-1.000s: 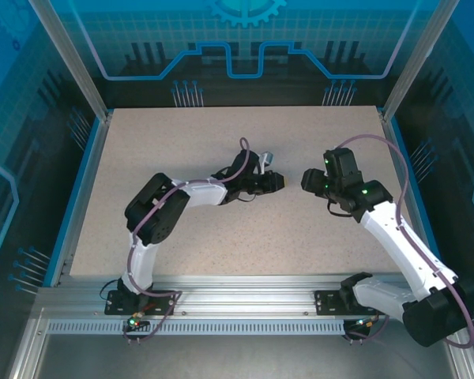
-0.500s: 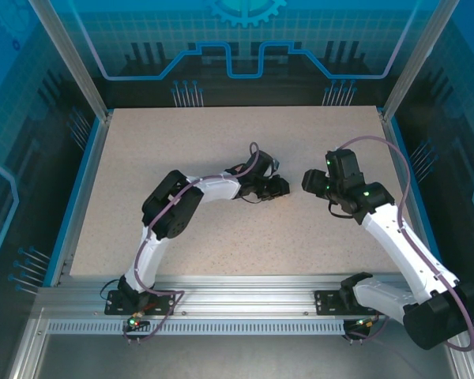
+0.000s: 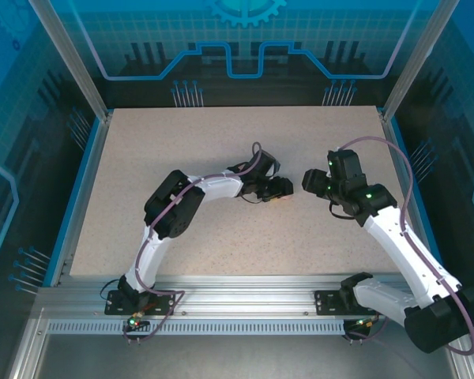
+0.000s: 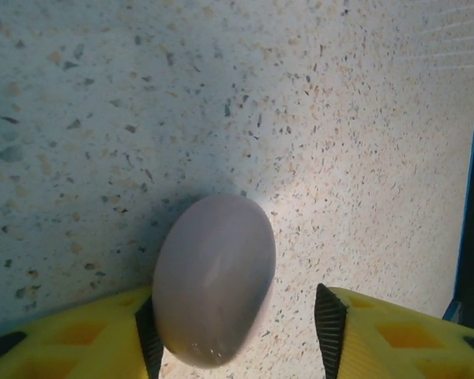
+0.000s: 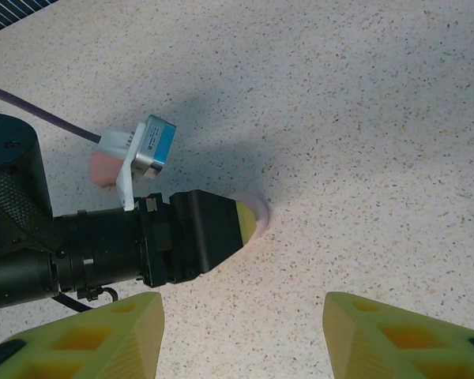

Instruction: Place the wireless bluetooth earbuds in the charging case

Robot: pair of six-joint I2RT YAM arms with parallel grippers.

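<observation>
My left claw (image 4: 235, 316), jaws apart, straddles what seems the closed charging case (image 4: 213, 276) on the bench (image 4: 340, 118); letting go and drawing back likely comes next.

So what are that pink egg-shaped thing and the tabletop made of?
The pink lump looks like smooth, glossy plastic: it has soft highlights and no visible seams. The tabletop looks like matte speckled stone or composite, with dark flecks throughout, though it could be printed laminate.
</observation>
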